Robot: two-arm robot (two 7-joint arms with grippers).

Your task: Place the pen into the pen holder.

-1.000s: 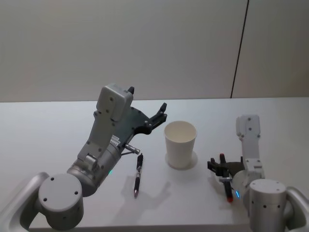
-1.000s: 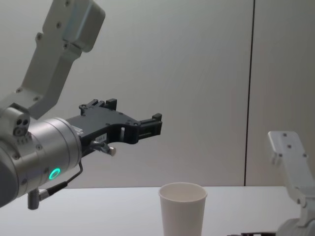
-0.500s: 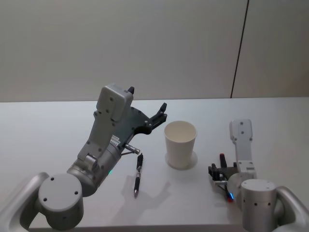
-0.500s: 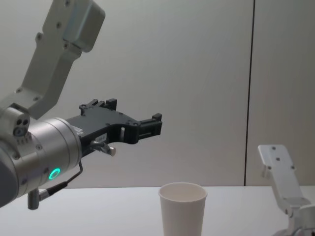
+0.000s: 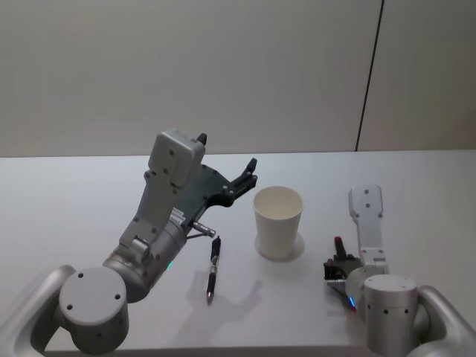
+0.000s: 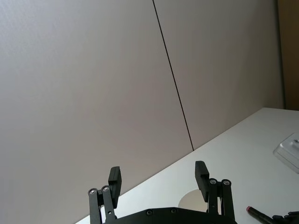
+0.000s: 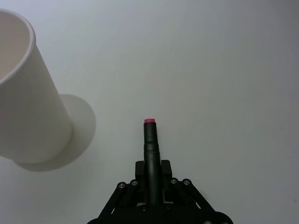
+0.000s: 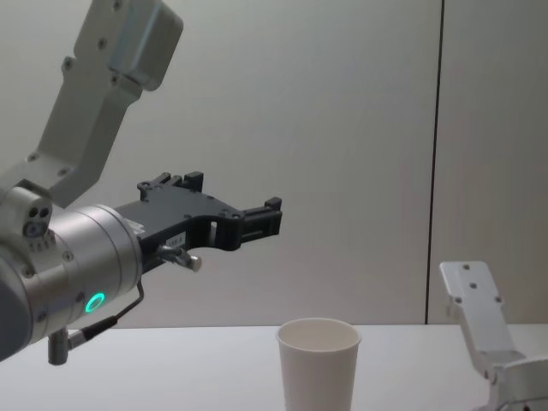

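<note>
Centrally, the plain white paper cup serving as pen holder (image 5: 278, 223) stands upright on the pale grey worktop (image 5: 74, 201), mouth open upward, with bare surface on every side. Right gripper (image 5: 337, 266): low over the worktop to the right of the cup and nearer the front edge. Its fingers (image 7: 166, 169) are pressed onto the black pen with a pink end cap (image 7: 150, 144), which lies roughly level with the cap end pointing away from the robot, well outside the cup. Whether this pen touches the worktop cannot be told. In the right wrist view a strip of bare worktop separates the pen from the cup's wall. Left gripper (image 5: 251, 172): raised above the worktop, just left of the cup's rim and higher than it, with its fingers (image 6: 114, 179) spread wide and nothing between them. A second dark pen (image 5: 213, 269) lies flat on the worktop under the left arm, left of the cup and apart from it, its length running toward and away from the robot. Beyond the worktop's far edge rises a plain wall (image 5: 223, 74) with one dark vertical seam (image 5: 368, 74).
</note>
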